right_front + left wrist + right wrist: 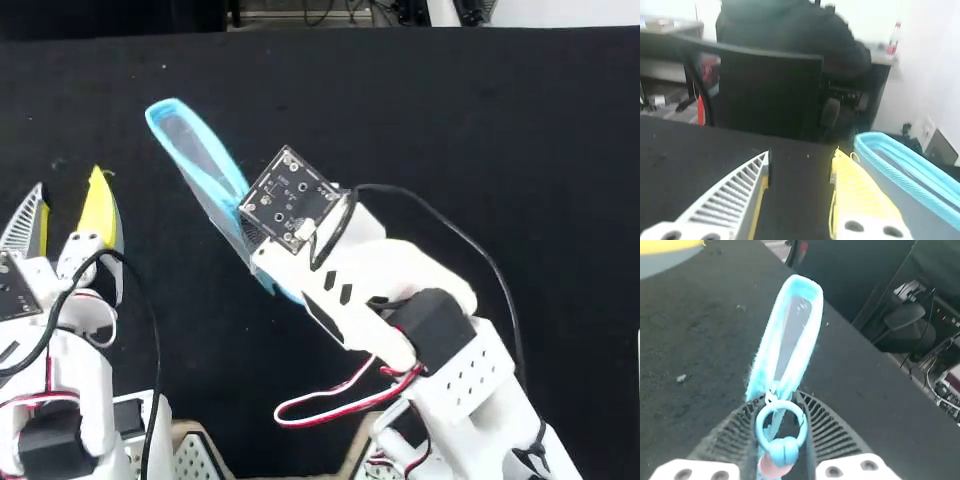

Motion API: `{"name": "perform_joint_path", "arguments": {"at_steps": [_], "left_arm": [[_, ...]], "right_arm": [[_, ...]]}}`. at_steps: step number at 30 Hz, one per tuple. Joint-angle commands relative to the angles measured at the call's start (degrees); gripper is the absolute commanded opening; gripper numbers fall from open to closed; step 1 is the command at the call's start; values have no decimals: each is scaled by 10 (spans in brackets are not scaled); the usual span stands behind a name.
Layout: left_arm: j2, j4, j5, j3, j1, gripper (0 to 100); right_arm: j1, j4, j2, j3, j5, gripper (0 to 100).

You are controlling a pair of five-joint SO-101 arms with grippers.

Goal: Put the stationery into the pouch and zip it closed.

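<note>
Blue pouch (195, 160) standing on edge over the black table (450, 120), mouth seemingly gaping, your right gripper (782, 400) pinching its zipper end by the ring pull (780, 422), your left gripper (800, 170) hovering nearby, jaws spread.

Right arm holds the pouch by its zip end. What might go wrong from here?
The right end effector pinches only the zipper end of the light blue fabric pouch, by its ring pull; the pouch may twist or slip free. The open left end effector sits close beside it; a sideways move might knock it.
</note>
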Motion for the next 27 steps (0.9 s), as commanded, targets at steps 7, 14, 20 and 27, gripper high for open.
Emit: {"name": "perform_joint_path", "arguments": {"at_steps": [7, 14, 20, 27], "left_arm": [[3, -94, -1, 63, 89, 205], [2, -89, 4, 26, 89, 205], [3, -95, 54, 25, 103, 205], [7, -98, 68, -4, 104, 205]], "right_arm": [[5, -3, 1, -32, 2, 11], [5, -42, 1, 25, 4, 11], [5, -43, -3, 46, 4, 11], [5, -46, 0, 47, 2, 11]]}}
